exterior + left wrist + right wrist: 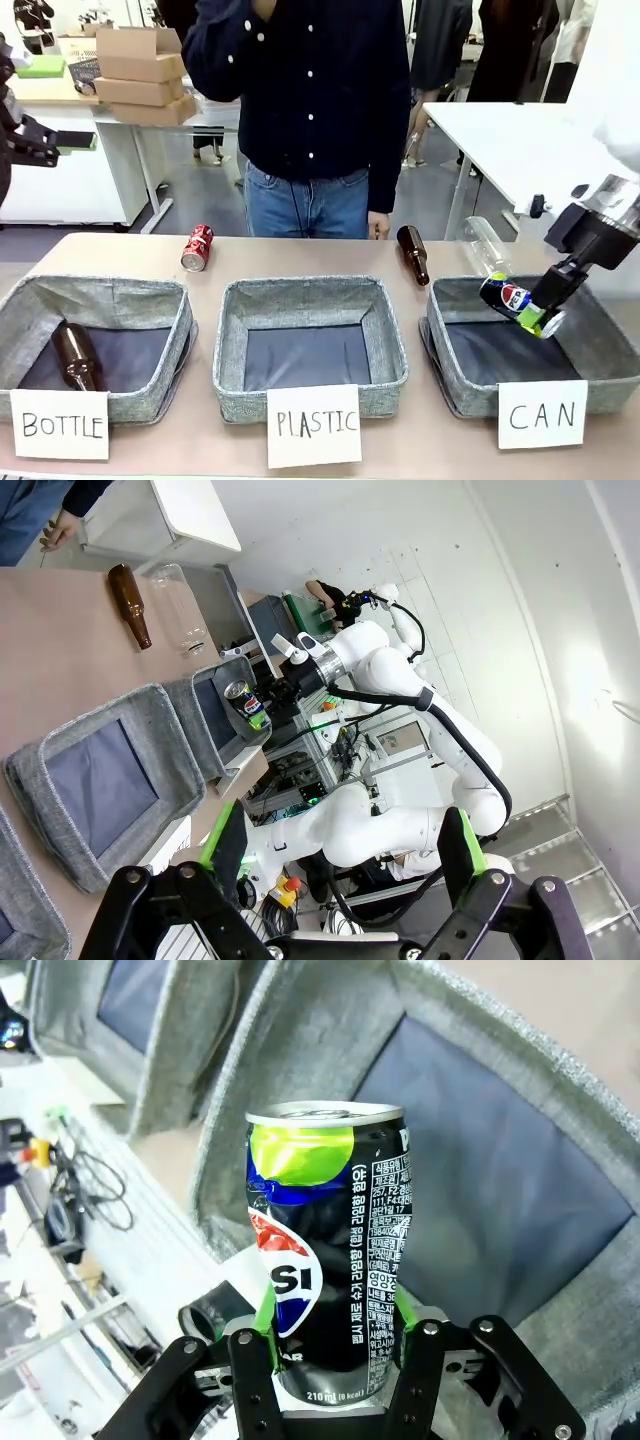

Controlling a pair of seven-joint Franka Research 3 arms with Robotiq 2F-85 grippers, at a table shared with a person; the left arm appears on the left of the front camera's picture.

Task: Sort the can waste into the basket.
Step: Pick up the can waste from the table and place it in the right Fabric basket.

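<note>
Left fingers (222, 842) are hanging wide apart, carrying nothing. Right fingers (265, 1312) are clamping the black Pepsi can (330, 1250) by its lower end. They're holding it tilted in the air over the far part of the CAN basket (455, 385), clear of the dark floor. I'm seeing nothing lying in that basket, so I'm counting zero cans sorted; I'm judging this one a release away. Red can (197, 247) is lying on its side on the surface (130, 250), behind the gap between BOTTLE basket (160, 300) and PLASTIC basket (305, 290), waiting for its pick.
</note>
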